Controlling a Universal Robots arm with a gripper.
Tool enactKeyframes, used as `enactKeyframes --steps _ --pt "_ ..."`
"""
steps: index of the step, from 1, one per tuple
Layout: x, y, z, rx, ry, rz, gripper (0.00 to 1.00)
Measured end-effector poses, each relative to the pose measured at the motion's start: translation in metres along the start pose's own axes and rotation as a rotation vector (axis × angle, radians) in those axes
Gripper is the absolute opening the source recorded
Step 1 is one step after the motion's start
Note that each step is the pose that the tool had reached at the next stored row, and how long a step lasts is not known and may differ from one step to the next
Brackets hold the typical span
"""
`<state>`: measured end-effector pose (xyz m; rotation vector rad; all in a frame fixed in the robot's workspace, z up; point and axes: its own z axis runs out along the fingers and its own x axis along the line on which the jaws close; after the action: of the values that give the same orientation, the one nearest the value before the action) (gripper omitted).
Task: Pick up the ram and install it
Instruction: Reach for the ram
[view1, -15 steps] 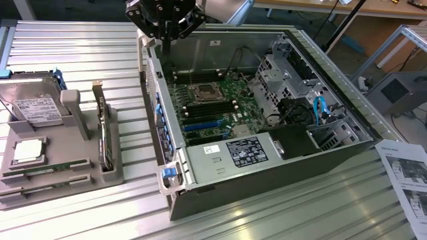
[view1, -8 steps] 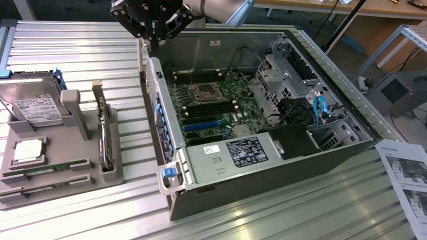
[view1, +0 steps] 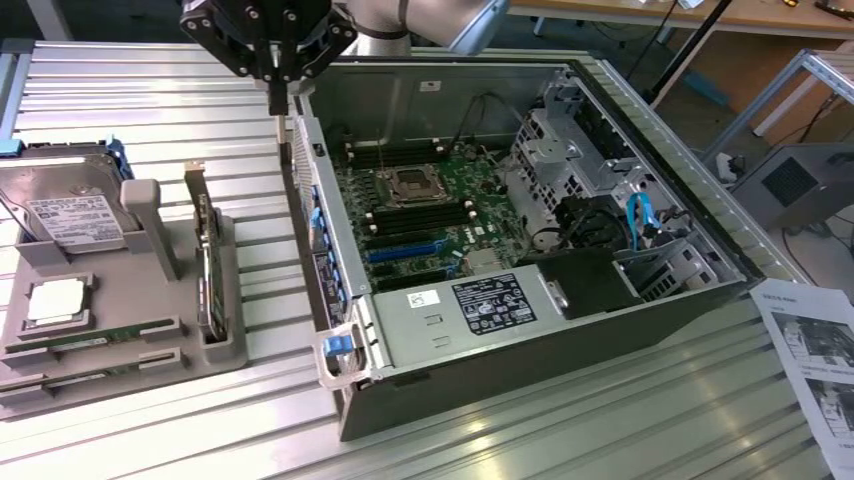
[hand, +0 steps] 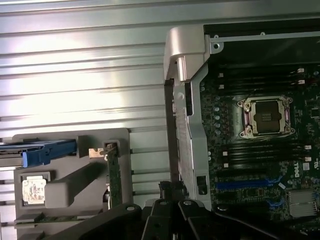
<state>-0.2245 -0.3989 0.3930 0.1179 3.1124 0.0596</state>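
Hovering at PC case (view1: 304, 210) edge, end effector (view1: 278, 105) was shut, empty; ram (view1: 100, 335) lay well apart twd exterior view's left, long axis crosswise.

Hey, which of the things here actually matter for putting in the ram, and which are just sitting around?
For the job:
- ram, lying in the grey tray
- motherboard in the open case
- gripper, shut, near the case's edge

Lying about:
- hard drive
- processor chip
- expansion card
- printed sheet
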Motion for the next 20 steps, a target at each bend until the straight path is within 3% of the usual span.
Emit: enactKeyframes --steps 11,20 --pt "0.03 -0.0023 -0.0008 0.0 0.0 0.0 0.11" --pt "0.074 -0.0056 -0.0019 0.0 0.0 0.0 0.11"
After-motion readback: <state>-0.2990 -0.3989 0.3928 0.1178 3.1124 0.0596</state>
